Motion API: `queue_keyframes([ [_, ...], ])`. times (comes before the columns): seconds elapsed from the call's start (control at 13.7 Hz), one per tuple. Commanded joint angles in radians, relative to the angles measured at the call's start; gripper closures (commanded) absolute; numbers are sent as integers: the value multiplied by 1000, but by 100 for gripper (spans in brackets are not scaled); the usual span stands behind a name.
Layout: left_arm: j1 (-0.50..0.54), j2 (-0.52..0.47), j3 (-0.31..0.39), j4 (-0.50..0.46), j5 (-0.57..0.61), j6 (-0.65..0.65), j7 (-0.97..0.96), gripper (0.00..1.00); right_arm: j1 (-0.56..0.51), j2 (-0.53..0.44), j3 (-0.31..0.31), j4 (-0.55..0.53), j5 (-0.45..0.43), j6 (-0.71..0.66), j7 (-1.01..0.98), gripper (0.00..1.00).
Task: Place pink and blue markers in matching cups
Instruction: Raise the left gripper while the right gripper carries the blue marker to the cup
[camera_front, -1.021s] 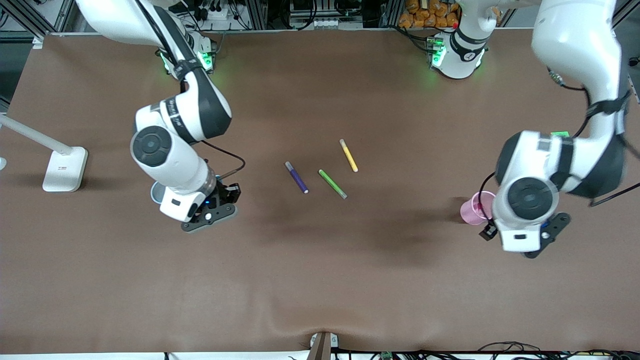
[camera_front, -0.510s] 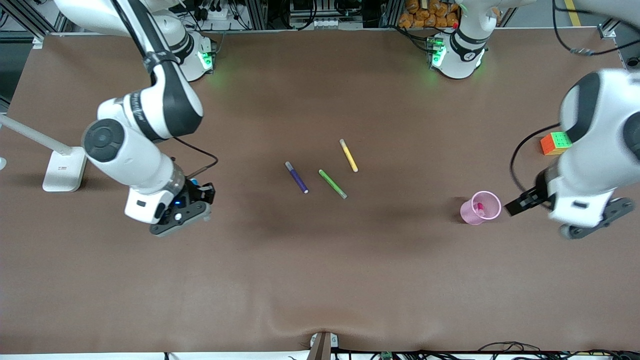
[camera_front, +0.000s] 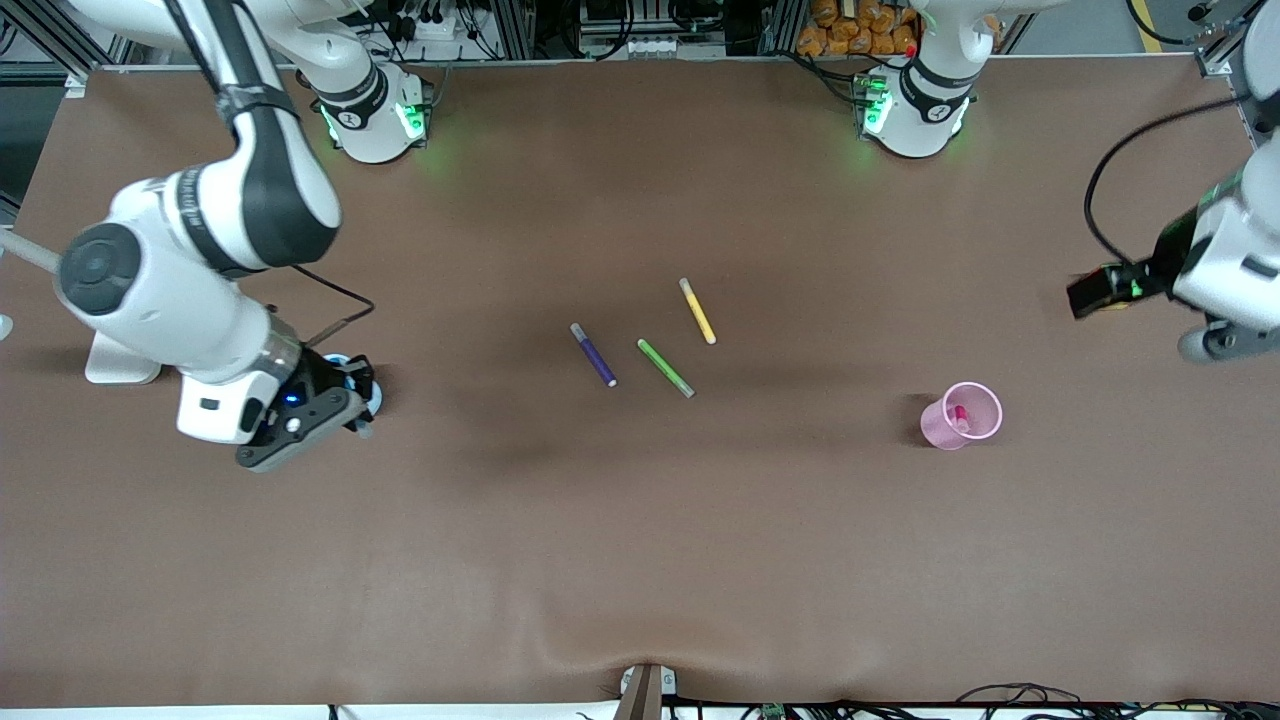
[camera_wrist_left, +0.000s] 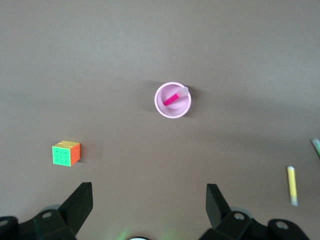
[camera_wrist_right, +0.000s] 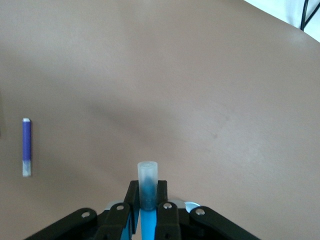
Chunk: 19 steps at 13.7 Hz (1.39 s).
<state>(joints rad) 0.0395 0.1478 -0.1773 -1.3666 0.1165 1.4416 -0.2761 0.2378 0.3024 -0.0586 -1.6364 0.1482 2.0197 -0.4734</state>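
Note:
My right gripper (camera_wrist_right: 148, 196) is shut on the blue marker (camera_wrist_right: 148, 181), whose greyish cap sticks out past the fingertips. It hangs over the light blue cup (camera_front: 340, 359) toward the right arm's end of the table; the hand hides most of the cup. The pale pink cup (camera_front: 962, 416) stands upright toward the left arm's end, with the pink marker (camera_wrist_left: 172, 98) leaning inside it. My left gripper (camera_wrist_left: 148, 200) is open and holds nothing, high above the table beside the pink cup (camera_wrist_left: 172, 100).
Purple (camera_front: 593, 354), green (camera_front: 665, 367) and yellow (camera_front: 697, 310) markers lie at the table's middle. A colourful puzzle cube (camera_wrist_left: 66, 153) sits beside the pink cup near the left arm. A white stand (camera_front: 115, 365) rests by the right arm's end.
The right arm has swung toward its end of the table with the blue marker. The left arm has drawn away from the pink cup, uncovering the cup and the pink marker in it.

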Motion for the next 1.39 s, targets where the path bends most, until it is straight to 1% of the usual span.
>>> queue_keyframes([
  [0.0,49,-65,-2,-38,-58,-18,78,0,-61,-63,14,-81,31,-7,-97,100],
  [0.22,49,-97,-5,-54,-58,-32,92,0,-101,-92,14,-121,60,-1,-186,100],
  [0.36,51,-111,-5,-58,-58,-36,104,0,-112,-132,14,-195,64,20,-201,100],
  [0.58,42,-143,12,-101,-60,-36,123,0,-112,-201,14,-336,64,117,-211,100],
  [0.66,33,-163,34,-124,-60,-35,123,0,-114,-207,14,-362,64,143,-258,100],
  [0.73,2,-177,68,-143,-61,-35,130,0,-124,-207,14,-371,64,155,-302,100],
  [0.88,-55,-195,148,-167,-67,-33,161,0,-140,-206,14,-381,67,165,-382,100],
  [0.95,-68,-201,171,-172,-81,-32,172,0,-140,-206,14,-390,92,165,-419,100],
  [1.09,-98,-214,197,-193,-83,-26,175,0,-143,-204,13,-428,180,195,-505,100],
  [1.17,-108,-221,206,-210,-81,-18,175,0,-144,-204,13,-450,194,226,-542,100],
  [1.31,-102,-246,205,-238,-80,0,175,0,-146,-198,13,-456,223,243,-600,100],
])
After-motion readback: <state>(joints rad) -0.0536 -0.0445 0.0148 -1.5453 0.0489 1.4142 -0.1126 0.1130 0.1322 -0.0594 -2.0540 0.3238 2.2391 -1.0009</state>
